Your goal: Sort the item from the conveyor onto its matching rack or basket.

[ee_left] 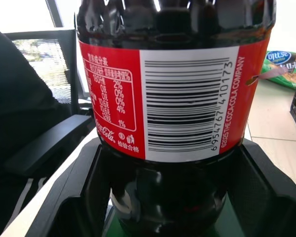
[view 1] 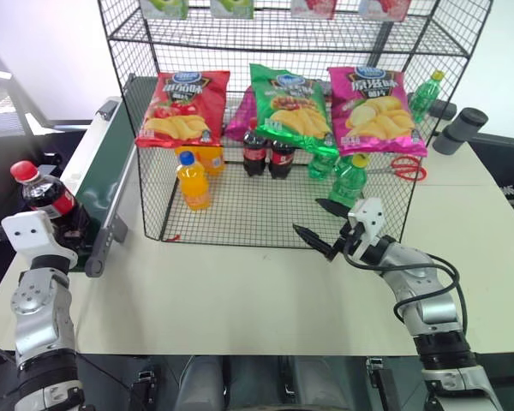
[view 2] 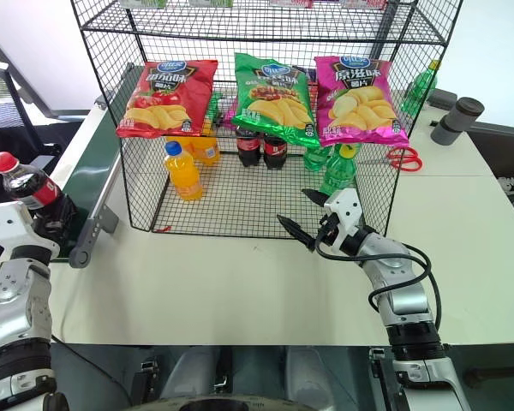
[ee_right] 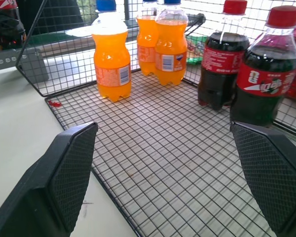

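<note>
Left hand (view 1: 62, 224) closed on cola bottle (view 1: 44, 195) upright at conveyor (view 1: 103, 175) end; right hand (view 1: 323, 224) open before rack (view 1: 240, 218) on counter (view 1: 240, 295).

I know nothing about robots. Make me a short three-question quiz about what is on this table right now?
1. True or false: the left gripper is shut on the cola bottle.
2. How many cola bottles already stand in the wire rack?
3. Which fingers stand apart with nothing between them: A left, B right?

Key:
1. True.
2. Two.
3. B, the right gripper.
</note>
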Controlling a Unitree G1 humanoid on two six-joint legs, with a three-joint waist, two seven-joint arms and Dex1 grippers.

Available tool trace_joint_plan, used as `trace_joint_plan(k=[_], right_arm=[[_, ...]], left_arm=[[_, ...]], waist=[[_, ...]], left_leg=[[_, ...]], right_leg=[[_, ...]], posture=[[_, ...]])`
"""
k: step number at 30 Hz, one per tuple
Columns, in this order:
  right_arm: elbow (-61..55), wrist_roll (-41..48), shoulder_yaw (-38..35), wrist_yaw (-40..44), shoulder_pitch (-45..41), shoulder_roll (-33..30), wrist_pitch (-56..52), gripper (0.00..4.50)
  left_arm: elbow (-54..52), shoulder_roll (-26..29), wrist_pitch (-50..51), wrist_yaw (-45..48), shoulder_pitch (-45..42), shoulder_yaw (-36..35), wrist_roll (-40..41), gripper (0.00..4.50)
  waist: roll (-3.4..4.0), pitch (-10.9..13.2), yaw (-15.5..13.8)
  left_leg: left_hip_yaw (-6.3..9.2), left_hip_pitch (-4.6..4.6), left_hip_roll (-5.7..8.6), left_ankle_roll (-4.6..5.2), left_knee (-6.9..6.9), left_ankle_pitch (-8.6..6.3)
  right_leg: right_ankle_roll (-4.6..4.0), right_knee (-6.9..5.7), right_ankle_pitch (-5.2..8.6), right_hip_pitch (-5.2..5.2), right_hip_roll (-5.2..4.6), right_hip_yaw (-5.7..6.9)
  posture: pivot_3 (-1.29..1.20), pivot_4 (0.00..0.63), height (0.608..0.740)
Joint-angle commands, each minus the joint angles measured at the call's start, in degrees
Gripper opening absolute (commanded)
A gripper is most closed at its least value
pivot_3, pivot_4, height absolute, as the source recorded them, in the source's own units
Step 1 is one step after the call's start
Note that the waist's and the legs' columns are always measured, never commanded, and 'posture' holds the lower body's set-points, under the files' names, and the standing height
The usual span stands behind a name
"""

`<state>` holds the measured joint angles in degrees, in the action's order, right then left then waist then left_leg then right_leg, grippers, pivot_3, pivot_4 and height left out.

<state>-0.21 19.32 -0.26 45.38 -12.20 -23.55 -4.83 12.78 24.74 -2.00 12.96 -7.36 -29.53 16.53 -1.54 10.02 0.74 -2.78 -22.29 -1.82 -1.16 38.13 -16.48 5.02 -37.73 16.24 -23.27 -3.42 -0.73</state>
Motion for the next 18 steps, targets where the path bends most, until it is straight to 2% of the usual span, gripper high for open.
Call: trace_joint_plan(k=[1,6,11,14,18], right_arm=[[-2.69,0.76,-0.21,0.38,-0.83,0.01,0.18,4.50],[-6.62,4.64,1.30,5.54,-0.01,-1.32,-3.50,4.50],[-12.92,7.26,3.93,8.64,0.38,-2.67,-8.68,4.50],[-16.11,9.65,4.35,7.21,-1.95,-1.67,-12.75,4.50],[-19.37,13.32,4.58,5.34,-4.47,-0.30,-18.22,4.50]], left_arm=[[-3.17,1.46,-1.78,0.49,0.09,-1.43,0.98,2.79],[-11.46,4.82,1.24,6.15,0.20,-2.56,6.41,2.79],[-22.12,8.80,11.16,13.85,1.36,-0.75,16.06,2.79],[-32.83,12.38,21.26,21.85,4.29,5.10,25.08,2.79],[-38.40,15.14,28.05,27.24,4.74,14.01,26.73,2.79]], waist=[[0.00,0.00,0.05],[-0.21,0.07,0.09],[-0.22,0.06,0.08],[-0.20,0.06,0.27],[-0.17,0.08,0.28]], left_leg=[[0.00,0.00,0.00,0.00,0.00,0.00],[0.02,-0.12,-0.02,0.00,0.00,0.00],[0.07,-0.20,-0.01,-0.02,-0.02,-0.01],[0.07,-0.18,0.00,-0.03,-0.06,-0.01],[0.08,-0.18,0.01,-0.04,-0.09,-0.02]], right_leg=[[0.00,0.00,0.00,0.00,0.00,0.00],[0.00,0.00,0.00,-0.12,0.00,0.02],[-0.01,0.09,0.00,-0.15,-0.08,0.04],[-0.03,0.20,0.01,-0.09,-0.14,0.03],[-0.07,0.24,0.02,-0.10,-0.17,0.03]], posture=[[0.00,0.150,0.740],[0.00,0.150,0.740],[0.00,0.150,0.740],[0.00,0.150,0.740],[0.00,0.150,0.740]])
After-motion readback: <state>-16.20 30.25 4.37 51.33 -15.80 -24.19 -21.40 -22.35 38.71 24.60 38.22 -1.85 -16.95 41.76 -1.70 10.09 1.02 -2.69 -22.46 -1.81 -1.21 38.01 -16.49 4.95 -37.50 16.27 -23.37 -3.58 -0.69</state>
